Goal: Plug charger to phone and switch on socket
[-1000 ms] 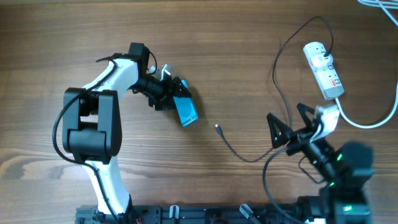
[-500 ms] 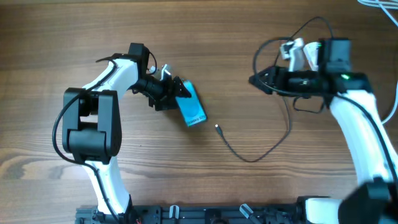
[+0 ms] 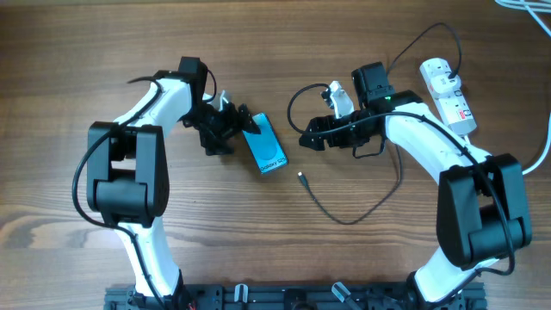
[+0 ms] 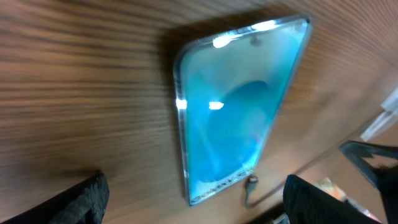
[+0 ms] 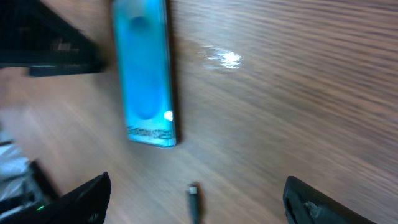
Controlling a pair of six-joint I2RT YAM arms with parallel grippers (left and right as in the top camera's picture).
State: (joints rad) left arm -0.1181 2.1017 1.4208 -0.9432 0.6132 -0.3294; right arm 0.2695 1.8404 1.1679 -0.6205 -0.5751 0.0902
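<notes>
The phone lies flat on the wooden table, teal screen up. It also shows in the left wrist view and the right wrist view. My left gripper is open just left of it, jaws wide, holding nothing. The charger's connector tip lies on the table just right of the phone's lower end, also seen in the wrist views. Its black cable loops right and back toward the socket. My right gripper hovers open and empty behind the tip.
The socket's thick white cord curves along the right edge. The black cable arcs over the far right part of the table, around my right arm. Another pale cable crosses the far right corner.
My right arm has swung from the front right across to the middle, beside the phone. The phone has gone from tilted in the left gripper to flat, slightly further right.
</notes>
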